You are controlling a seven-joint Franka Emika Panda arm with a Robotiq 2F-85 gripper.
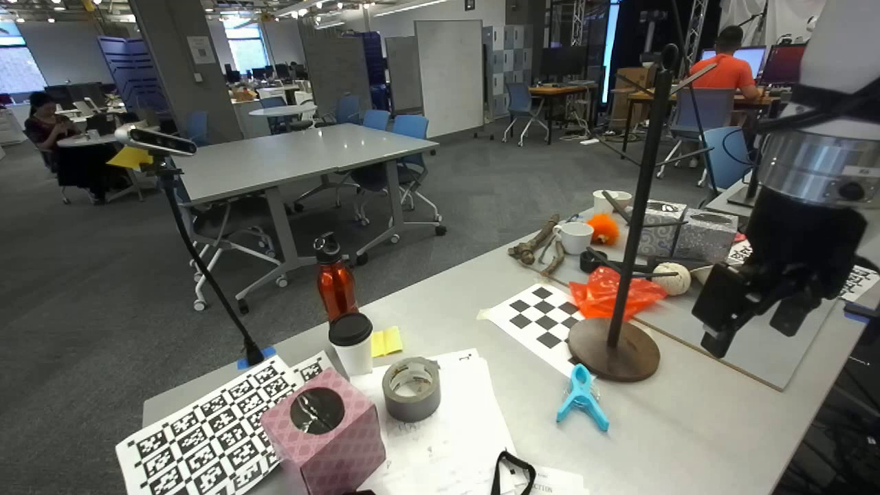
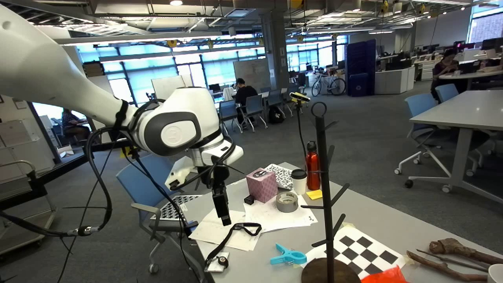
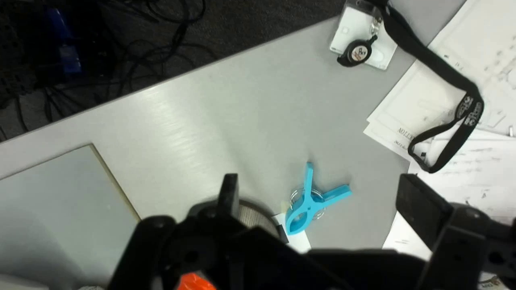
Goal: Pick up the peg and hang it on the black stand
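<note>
A gray table [image 1: 694,412] formed the work surface. The peg [image 3: 308,204] lay flat on it, just beside the foot of the stand [image 1: 639,206], legs pointing away. The gripper [image 3: 316,199] hung above table level, clear of the stand, fingers spread and holding nothing. The peg appeared to be plastic: probably light, stiff and hard to break, but smooth and liable to slip if pinched off-center. The recommended hold was across the body at the pivot, where the legs met. Squeezing the leg tips would likely have opened the nose, best left free for hanging.
</note>
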